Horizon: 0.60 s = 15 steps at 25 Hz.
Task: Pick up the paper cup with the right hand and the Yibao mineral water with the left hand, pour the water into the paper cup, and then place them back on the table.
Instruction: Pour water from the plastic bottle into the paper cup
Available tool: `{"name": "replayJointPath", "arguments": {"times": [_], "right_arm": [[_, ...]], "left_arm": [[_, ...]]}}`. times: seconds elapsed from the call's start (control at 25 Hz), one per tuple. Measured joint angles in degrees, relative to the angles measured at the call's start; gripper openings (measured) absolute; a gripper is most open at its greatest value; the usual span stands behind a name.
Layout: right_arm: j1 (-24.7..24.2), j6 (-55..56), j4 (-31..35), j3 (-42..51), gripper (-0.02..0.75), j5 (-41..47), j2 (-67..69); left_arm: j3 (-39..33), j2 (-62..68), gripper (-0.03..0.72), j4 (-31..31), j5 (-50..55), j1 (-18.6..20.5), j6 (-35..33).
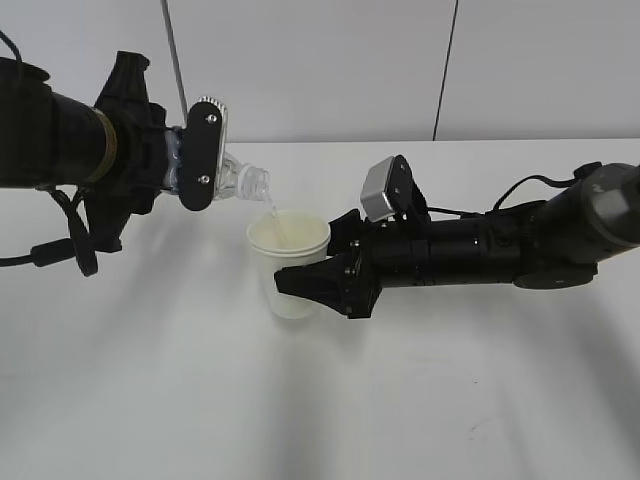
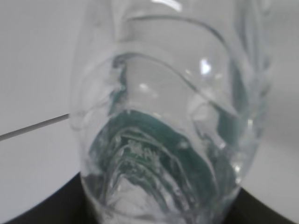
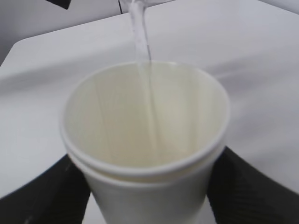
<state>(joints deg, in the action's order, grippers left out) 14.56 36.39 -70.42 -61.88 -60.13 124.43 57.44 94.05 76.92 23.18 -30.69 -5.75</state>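
On my exterior feed the left hand [image 1: 195,152] is pinching the Yibao mineral water [image 1: 240,182] across its body, the black plate with two screw heads facing the camera, and the bottle is tipped well over so that its open neck juts out past the fingers, pointing toward the right and slightly down. A thin stream of water [image 1: 274,218] leaves the mouth and falls into the paper cup [image 1: 288,262], which sits below and just beyond the bottle's neck. The right hand [image 1: 318,283] is clamped around the cup's wall from its right side, one finger in front of the cup and one behind, with the cup upright between them; I can't tell from this angle whether its base is touching the table [image 1: 320,400] or held just clear of it. My left wrist feed is almost filled by the Yibao mineral water [image 2: 168,140] seen from its base end, clear ribbed plastic with the green label showing through it, and the dark gripper edge below it. On the right wrist feed the paper cup [image 3: 140,182] sits directly ahead between the two black fingers [image 3: 42,196], rim open toward me, and the water [image 3: 142,46] drops in from above, running down toward the far inner wall.
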Motion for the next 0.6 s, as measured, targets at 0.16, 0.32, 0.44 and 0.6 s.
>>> {"name": "replayJointPath", "arguments": {"times": [0.16, 0.32, 0.44, 0.6], "right_arm": [[0.0, 0.0, 0.0, 0.0, 0.548, 0.0, 0.0], [0.0, 0.0, 0.0, 0.0, 0.548, 0.0, 0.0], [0.0, 0.0, 0.0, 0.0, 0.548, 0.0, 0.0], [0.0, 0.0, -0.07, 0.0, 0.548, 0.0, 0.0]], "left_arm": [[0.0, 0.0, 0.36, 0.41, 0.0, 0.0, 0.0], [0.0, 0.0, 0.36, 1.58, 0.0, 0.0, 0.0], [0.0, 0.0, 0.359, 1.77, 0.0, 0.0, 0.0], [0.0, 0.0, 0.36, 2.11, 0.24, 0.0, 0.0]]}}
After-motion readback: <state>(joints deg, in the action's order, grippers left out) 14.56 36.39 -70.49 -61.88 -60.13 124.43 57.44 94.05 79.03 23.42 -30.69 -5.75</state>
